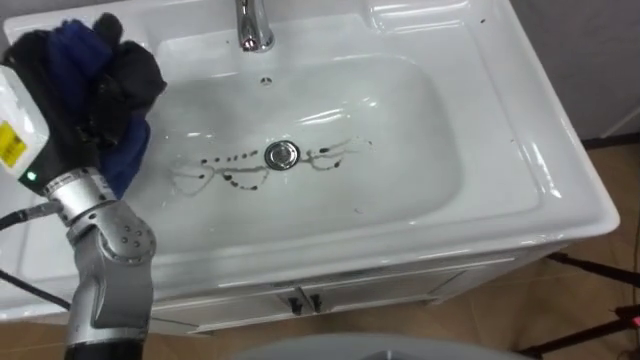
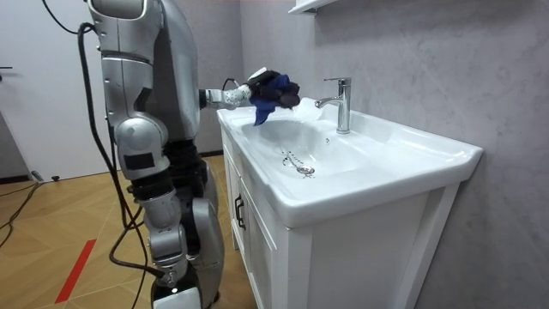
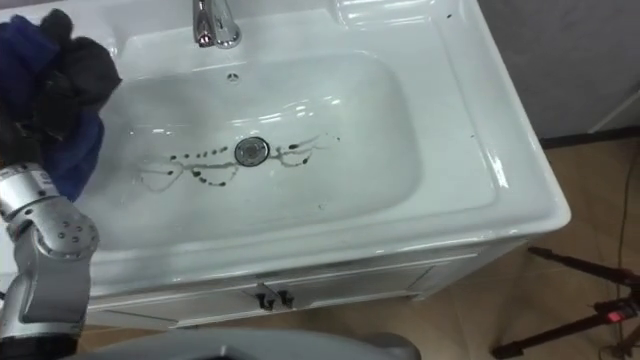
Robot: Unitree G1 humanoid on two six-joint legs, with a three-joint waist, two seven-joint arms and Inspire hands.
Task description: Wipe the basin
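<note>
Left eye view: the robot's left hand (image 1: pixel 128 72), fingers curled around a blue cloth (image 1: pixel 128 152), hovers at the white basin's (image 1: pixel 520 150) left rim. Dark smudges (image 1: pixel 236 181) flank the central drain (image 1: pixel 282 154). Beyond stands a chrome faucet (image 1: pixel 255 25).

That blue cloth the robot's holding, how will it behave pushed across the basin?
The blue cloth is probably floppy: its end droops below the left hand. It looks light, bunched up in one hand. It will likely fold and slide easily on the glossy basin, so firm pressure over the dark marks may help.
</note>
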